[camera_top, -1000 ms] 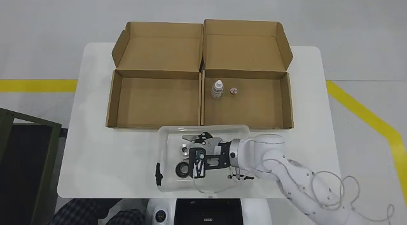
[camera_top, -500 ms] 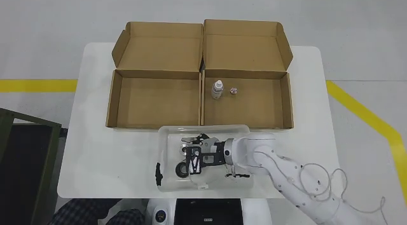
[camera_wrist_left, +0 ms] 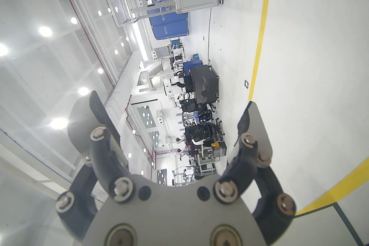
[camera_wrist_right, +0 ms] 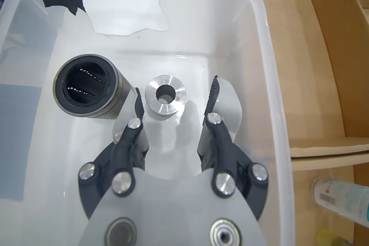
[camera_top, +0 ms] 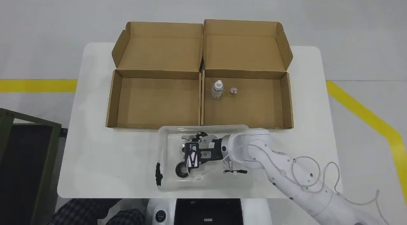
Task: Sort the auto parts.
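Two parts sit in the clear plastic bin (camera_wrist_right: 259, 28) at the front of the bench (camera_top: 108, 161): a chunky linear bearing (camera_wrist_right: 86, 85) with a black inner sleeve, and just beside it a small aluminium bushing (camera_wrist_right: 165, 98) standing on end, bore up. The right tool (camera_wrist_right: 175, 98) is down inside the bin, about half open with one finger on each side of the bushing, neither touching it as far as I can tell. One finger is very close to the bearing, in the gap between the two parts.

So I'd say we're at the pick step for the bushing. Next move should be a straight squeeze on its round sides, then a clean lift over the bin wall. The main risk looks like nudging the bearing.

Behind the bin are two open cardboard boxes, the left one (camera_top: 152, 101) bare and the right one (camera_top: 254, 107) already holding a small white bottle (camera_top: 217, 89). Which box the bushing belongs in, I can't tell.

The left tool (camera_wrist_left: 173, 108) is spread, holding nothing, pointed off at the room.
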